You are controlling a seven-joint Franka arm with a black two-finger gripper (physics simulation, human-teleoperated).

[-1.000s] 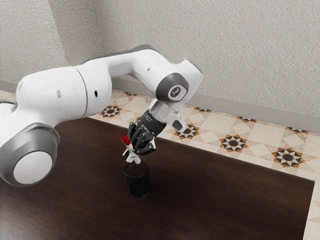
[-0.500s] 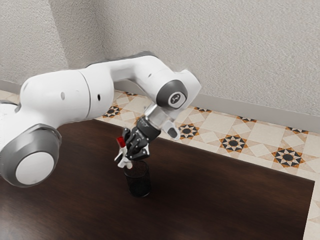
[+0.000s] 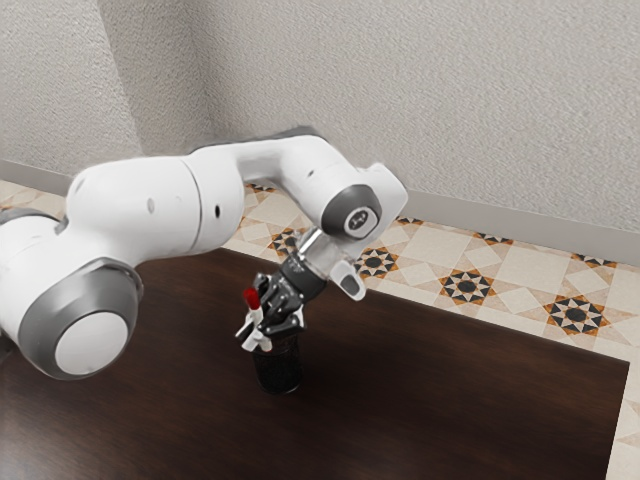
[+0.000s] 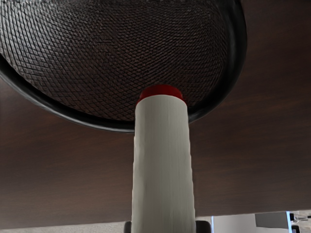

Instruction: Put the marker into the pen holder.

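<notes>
Well, starting at the exterior view's left: pale arm (image 3: pixel 145 210) reaching in over the dark worktop (image 3: pixel 440 400). Next along, the marker (image 3: pixel 251 298), red end up, off the worktop and close above the pen holder. My gripper (image 3: pixel 262 328) has it pinched, a finger against either side of the pale barrel. From the hand, the barrel's far end, banded red (image 4: pixel 163 91), shows against the mesh just inside the holder's near rim.

Handling, my guess: light, stiff, hard plastic; won't crush, but smooth and round, so it may roll or swivel between the pads. Best hold is mid-barrel or higher, leaving the lower end free to go in.

Just right and below: pen holder (image 3: pixel 278 374), black mesh, upright. Probably light enough to tip if nudged; I'd centre the low end over the mouth before letting go.
</notes>
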